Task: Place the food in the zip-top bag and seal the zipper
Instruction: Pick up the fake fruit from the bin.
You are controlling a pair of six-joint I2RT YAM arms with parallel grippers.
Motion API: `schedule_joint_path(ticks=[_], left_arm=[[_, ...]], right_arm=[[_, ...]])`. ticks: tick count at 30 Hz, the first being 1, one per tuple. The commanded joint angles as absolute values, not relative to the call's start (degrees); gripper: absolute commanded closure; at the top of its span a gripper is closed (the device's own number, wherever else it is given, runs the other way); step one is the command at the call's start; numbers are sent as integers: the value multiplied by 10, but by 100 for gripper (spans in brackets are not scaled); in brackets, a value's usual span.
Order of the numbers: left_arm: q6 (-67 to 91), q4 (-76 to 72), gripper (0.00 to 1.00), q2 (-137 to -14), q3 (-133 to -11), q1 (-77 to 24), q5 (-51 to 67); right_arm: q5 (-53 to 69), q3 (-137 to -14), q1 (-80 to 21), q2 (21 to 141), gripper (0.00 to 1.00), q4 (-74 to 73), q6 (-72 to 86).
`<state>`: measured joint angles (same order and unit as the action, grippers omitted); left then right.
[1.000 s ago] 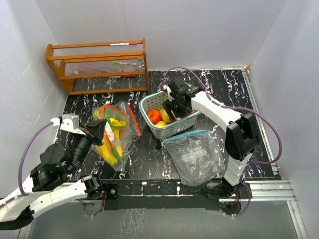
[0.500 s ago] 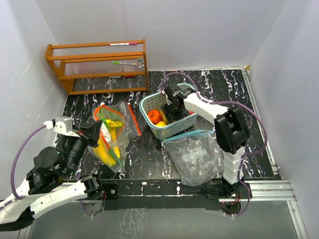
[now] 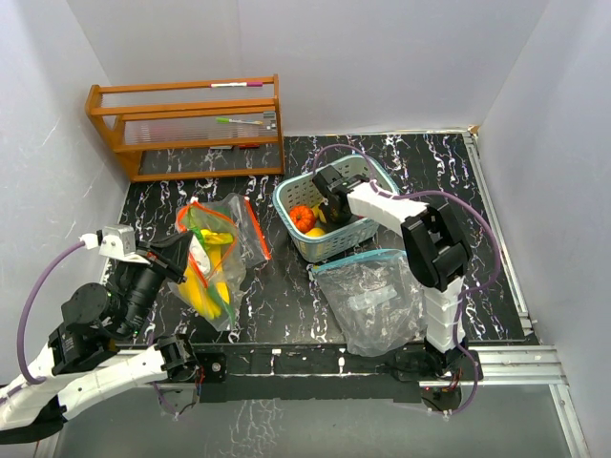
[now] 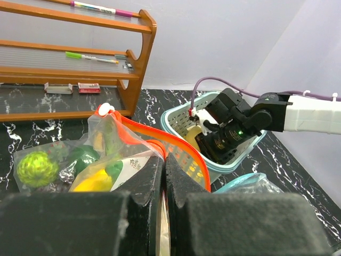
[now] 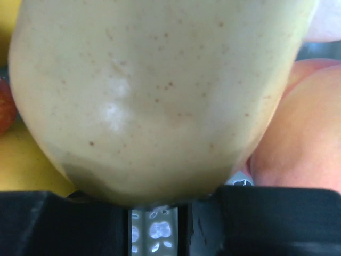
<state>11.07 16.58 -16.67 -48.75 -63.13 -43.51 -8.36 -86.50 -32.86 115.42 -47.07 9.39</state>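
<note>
The zip-top bag [image 3: 218, 262] with the orange zipper lies left of centre and holds food: yellow bananas [image 3: 202, 286], a bumpy lime-green fruit [image 4: 36, 168] and a dark green avocado [image 4: 80, 157]. My left gripper [image 3: 181, 260] is shut on the bag's orange rim [image 4: 133, 128], holding the mouth up. My right gripper [image 3: 329, 196] reaches down into the pale blue basket [image 3: 286, 196], beside a small orange [image 3: 303, 218] pumpkin. In the right wrist view a pale yellow-green speckled fruit [image 5: 160, 90] fills the frame and hides the fingertips. A peach [image 5: 298, 133] lies to its right.
A second clear bag with a blue zipper [image 3: 377, 301] lies in front of the basket. A wooden rack [image 3: 186, 124] with pens stands at the back left. White walls close in on the table's left, back and right sides.
My right gripper has gone down and left into the basket, and its jaws have narrowed. The basket shifted slightly. The left arm drew back a little with the bag rim.
</note>
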Motion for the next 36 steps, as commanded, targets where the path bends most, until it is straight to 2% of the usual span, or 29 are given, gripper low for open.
schedule_joint_path(ticks=[1,12,23,28,36], left_arm=[[106,148,100,-166,-503,-632,-440],[107,139,100,-173,-501,-632,-437],[105,126,100,-188,-501,-632,-425],[109,108,100,-207,-499,-632,-409],[127,61,100,-254,-469,-632,-384]], right_arm=[[-101,-868,-328,1112,88,-431,106],[-56,-959,-330,981,92,-470,114],[-15,-971,-330,935,92,-457,112],[58,-990,-330,909,92,-445,109],[259,-957,-330,838,92,-346,119]])
